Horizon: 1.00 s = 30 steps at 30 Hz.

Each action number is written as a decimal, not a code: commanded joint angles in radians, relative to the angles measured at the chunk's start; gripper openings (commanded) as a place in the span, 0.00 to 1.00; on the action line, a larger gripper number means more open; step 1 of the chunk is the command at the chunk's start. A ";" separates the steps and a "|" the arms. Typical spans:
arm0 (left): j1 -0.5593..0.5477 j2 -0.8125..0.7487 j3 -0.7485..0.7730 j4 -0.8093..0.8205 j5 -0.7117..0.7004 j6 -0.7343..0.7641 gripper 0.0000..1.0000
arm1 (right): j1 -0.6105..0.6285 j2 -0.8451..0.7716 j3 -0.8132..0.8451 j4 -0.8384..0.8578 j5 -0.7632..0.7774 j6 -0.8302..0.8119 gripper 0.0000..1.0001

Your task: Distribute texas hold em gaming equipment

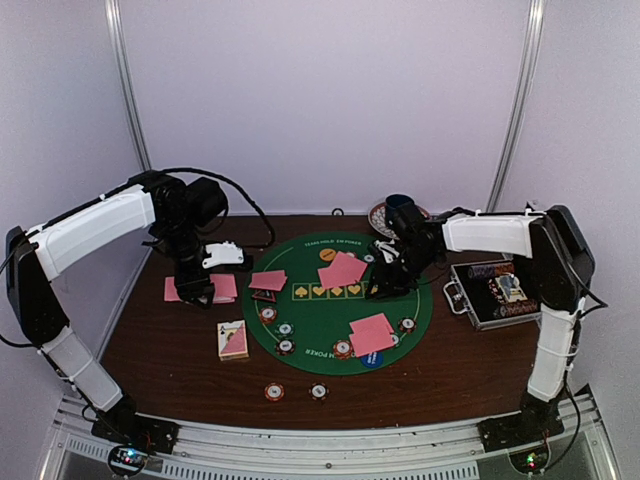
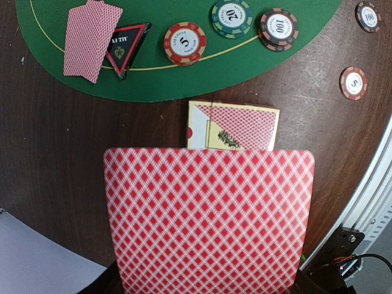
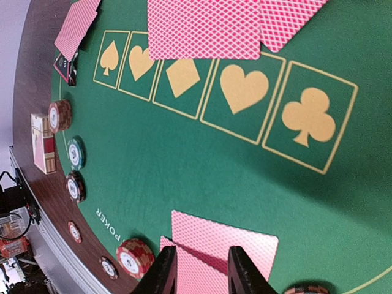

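My left gripper (image 1: 195, 292) hovers over the bare table left of the green mat (image 1: 310, 310) and is shut on pink-backed playing cards (image 2: 208, 220), which hide its fingers in the left wrist view. My right gripper (image 3: 202, 275) is open above the mat, behind two pink cards (image 3: 223, 242) lying on it, with nothing between its fingers. More cards (image 1: 343, 270) lie at the mat's top, and another pair (image 2: 92, 40) sits beside the black triangle marker (image 2: 125, 46). Poker chips (image 2: 184, 43) line the mat's edge, and two (image 1: 273, 392) rest off it.
A card box (image 1: 233, 340) lies on the wood near the mat's left edge. An open silver-edged case (image 1: 497, 295) stands at the right. A blue mug (image 1: 400, 205) on a saucer sits behind the right arm. The table's front rail (image 1: 330, 440) runs along the near edge.
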 commanded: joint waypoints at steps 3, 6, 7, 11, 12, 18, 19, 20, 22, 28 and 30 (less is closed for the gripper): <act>-0.001 -0.027 0.001 0.008 0.005 0.012 0.00 | 0.025 0.100 0.068 0.103 0.089 0.002 0.31; -0.001 -0.027 0.004 0.008 0.006 0.012 0.00 | 0.026 0.153 0.095 0.125 0.106 0.002 0.31; -0.001 -0.027 0.004 0.008 0.006 0.013 0.00 | 0.028 0.174 0.108 0.129 0.105 0.004 0.31; -0.001 -0.028 0.002 0.008 0.005 0.012 0.00 | 0.036 0.254 0.188 0.128 0.133 0.006 0.29; -0.001 -0.029 0.002 0.008 0.005 0.013 0.00 | 0.037 0.271 0.211 0.120 0.143 0.006 0.29; -0.001 -0.034 0.004 0.005 0.000 0.014 0.00 | 0.037 0.366 0.358 0.065 0.205 0.006 0.27; -0.001 -0.034 0.004 0.005 0.000 0.013 0.00 | 0.037 0.378 0.377 0.056 0.216 0.006 0.27; -0.001 -0.036 0.003 0.005 -0.001 0.014 0.00 | 0.037 0.387 0.394 0.048 0.226 0.006 0.27; -0.001 -0.037 0.001 0.004 -0.002 0.015 0.00 | 0.039 0.404 0.421 0.035 0.243 0.008 0.26; -0.001 -0.039 -0.002 0.004 -0.001 0.015 0.00 | 0.039 0.444 0.467 0.034 0.260 0.030 0.26; -0.001 -0.039 -0.002 0.005 -0.001 0.015 0.00 | 0.039 0.455 0.483 0.034 0.267 0.038 0.25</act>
